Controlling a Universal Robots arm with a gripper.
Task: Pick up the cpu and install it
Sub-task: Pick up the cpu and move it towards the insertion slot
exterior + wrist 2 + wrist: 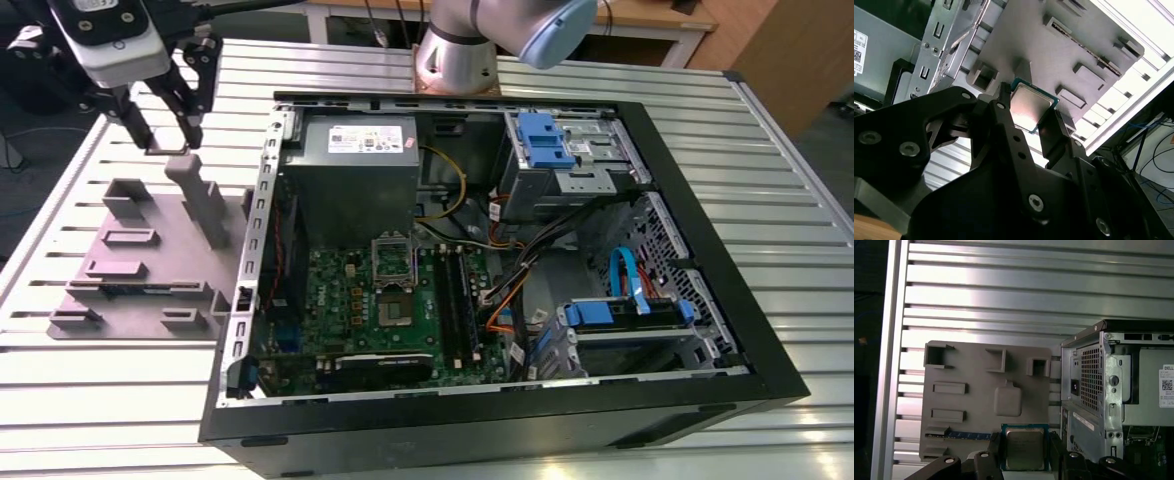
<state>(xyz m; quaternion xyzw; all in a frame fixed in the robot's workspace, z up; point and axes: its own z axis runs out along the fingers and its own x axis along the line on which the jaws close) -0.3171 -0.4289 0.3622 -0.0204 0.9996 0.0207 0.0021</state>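
The cpu (1025,447), a small square chip with a shiny silver top and a thin blue-green rim, sits between my two black fingers, and the second wrist view shows it too (1031,107). My gripper (1026,452) is shut on its edges. In the exterior view the gripper (163,128) hangs over the far end of the mauve-grey tray (134,270), on that view's left, well clear of the tray's surface. A shallow square recess (1007,401) in the tray lies bare. The silver socket frame (396,258) sits on the green motherboard inside the open computer case.
The open computer case (507,250) lies on the slatted metal table (120,400), right beside the tray. Upright blocks (203,200) rise from the tray under the gripper. Inside the case are a power supply (358,150), cables, and blue drive brackets (537,135).
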